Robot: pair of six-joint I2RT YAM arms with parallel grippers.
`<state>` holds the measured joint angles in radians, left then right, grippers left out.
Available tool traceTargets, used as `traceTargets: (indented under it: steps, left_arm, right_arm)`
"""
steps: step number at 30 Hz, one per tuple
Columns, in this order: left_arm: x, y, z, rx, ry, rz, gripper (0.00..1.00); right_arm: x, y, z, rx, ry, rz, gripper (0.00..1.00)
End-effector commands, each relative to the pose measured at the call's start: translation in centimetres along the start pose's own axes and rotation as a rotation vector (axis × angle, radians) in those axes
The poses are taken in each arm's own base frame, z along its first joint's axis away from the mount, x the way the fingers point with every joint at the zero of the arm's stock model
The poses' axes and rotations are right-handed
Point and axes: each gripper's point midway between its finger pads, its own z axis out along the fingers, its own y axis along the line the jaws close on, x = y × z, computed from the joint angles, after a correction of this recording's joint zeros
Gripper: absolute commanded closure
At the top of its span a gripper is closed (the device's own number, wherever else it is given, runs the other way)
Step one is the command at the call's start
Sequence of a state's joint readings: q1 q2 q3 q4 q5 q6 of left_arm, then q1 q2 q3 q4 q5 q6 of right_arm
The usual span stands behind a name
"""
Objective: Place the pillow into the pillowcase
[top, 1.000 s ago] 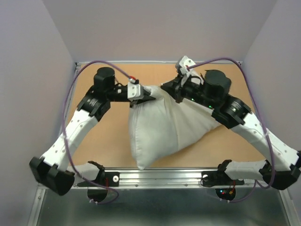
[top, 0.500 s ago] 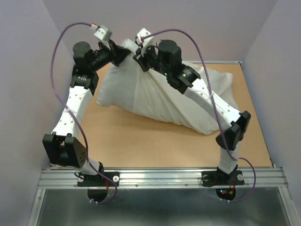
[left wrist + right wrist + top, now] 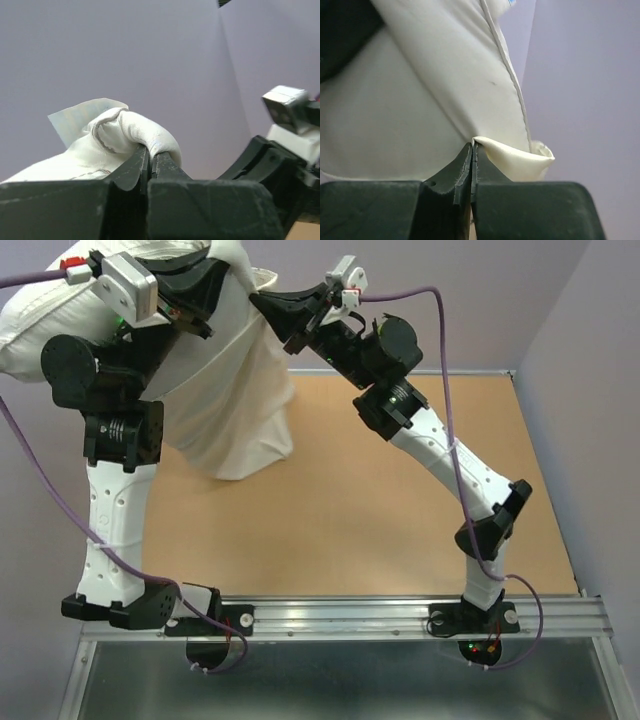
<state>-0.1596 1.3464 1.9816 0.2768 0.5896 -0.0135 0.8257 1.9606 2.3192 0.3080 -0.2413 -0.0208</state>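
- Lilac walls enclose a tan worktop [image 3: 400, 500].
- The left hand [image 3: 149, 156] is clenched on a bunched edge of the pillowcase [image 3: 235, 400]; the right hand [image 3: 472, 148] is clenched on its hem.
- The pillowcase hangs from both hands above the worktop's far-left area, mouth uppermost, probably so the pillow, hidden inside, settles toward the closed end.

The hanging pillowcase [image 3: 235, 405] and the raised left arm [image 3: 115, 500] block the far-left part of the worktop [image 3: 350, 540]. The right arm [image 3: 440, 455] slants over the right side. Between them the middle lies open. Walls [image 3: 590, 360] close three sides.
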Motion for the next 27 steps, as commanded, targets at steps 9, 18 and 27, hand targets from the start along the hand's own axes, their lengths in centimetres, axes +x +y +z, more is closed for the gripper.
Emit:
traceTargets:
  steps: [9,18,27]
  left_arm:
    - [25.6,-23.6,-4.7,0.397,0.472,-0.368,1.0]
    - [31.3,-31.2,-2.5,0.584,0.57,-0.634,0.63]
    - [18.2,-29.4,0.5,0.75,0.339,-0.653,0.01]
  right_arm:
    - [7.8,-13.0,-26.3,0.699,0.629,-0.151,0.71]
    - [6.4,-17.2,-44.7,1.073,0.948,-0.122,0.25]
    - [12.2,-12.2,-43.2,0.831,1.056,0.27,0.11]
